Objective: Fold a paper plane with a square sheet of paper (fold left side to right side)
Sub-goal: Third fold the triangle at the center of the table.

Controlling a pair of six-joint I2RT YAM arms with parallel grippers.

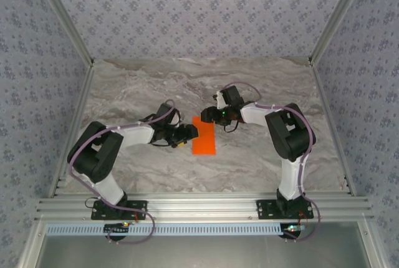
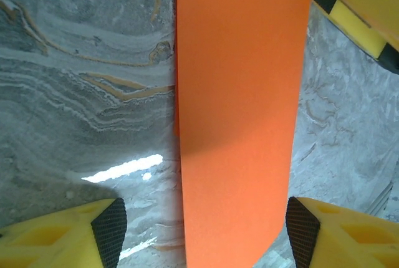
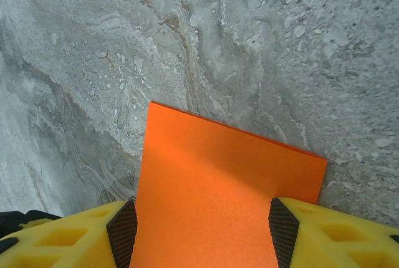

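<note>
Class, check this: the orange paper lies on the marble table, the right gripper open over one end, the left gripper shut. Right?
No: the left gripper is open too, jaws wide either side of the paper, as the left wrist view shows.

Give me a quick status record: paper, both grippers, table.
paper: square sheet of paper lies flat, showing as a narrow rectangle, apparently folded in half
left gripper: left gripper open, fingers either side of the sheet
right gripper: right gripper open, fingers either side of the sheet's far end
surface: marbled table
</note>
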